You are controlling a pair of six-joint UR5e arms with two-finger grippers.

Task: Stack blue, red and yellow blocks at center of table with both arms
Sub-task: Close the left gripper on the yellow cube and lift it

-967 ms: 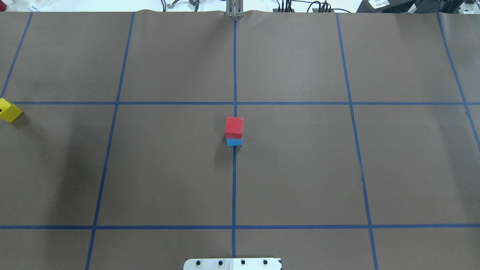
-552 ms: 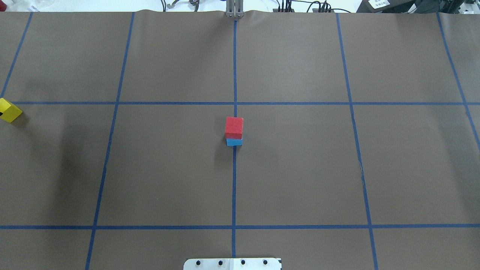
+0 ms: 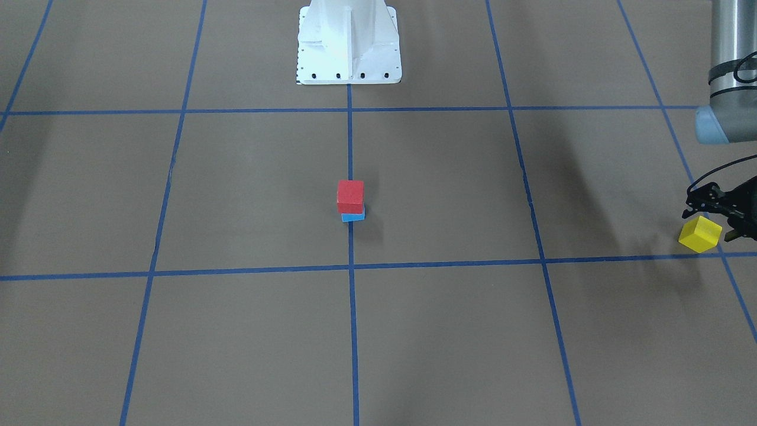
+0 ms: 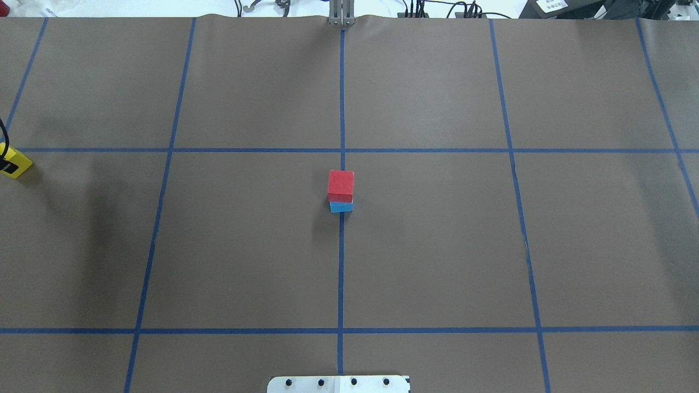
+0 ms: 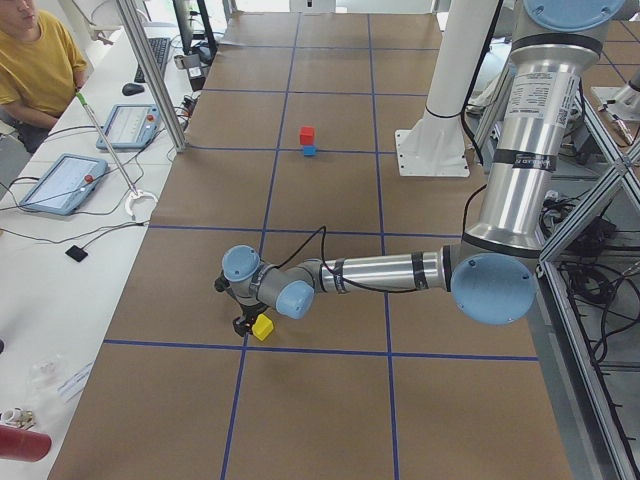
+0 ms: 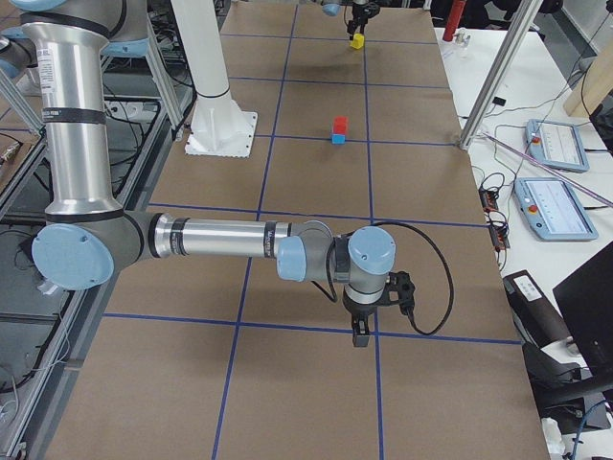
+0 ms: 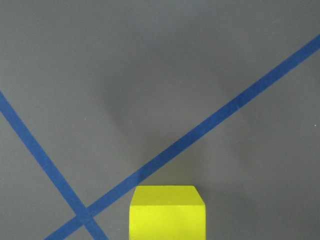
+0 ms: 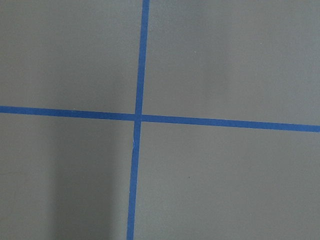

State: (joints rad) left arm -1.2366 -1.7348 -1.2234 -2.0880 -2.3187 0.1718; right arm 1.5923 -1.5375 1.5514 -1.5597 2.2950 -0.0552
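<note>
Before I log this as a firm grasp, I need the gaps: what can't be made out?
How exactly the open left gripper lines up with the yellow block, which it doesn't hold yet: the front-facing view's right edge cuts the gripper, the overhead's left edge cuts the block, the wrist view shows no fingers.
The right gripper, open or shut: seen only in the exterior right view.
The blue block: mostly hidden under the red block.

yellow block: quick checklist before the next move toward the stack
1. Red block sits on blue block at the table's centre: ok
2. Nothing on top of the red block: ok
3. Left gripper around yellow block: not yet
4. Left gripper clamped on the yellow block: not yet
5. Right gripper far from the stack: ok
</note>
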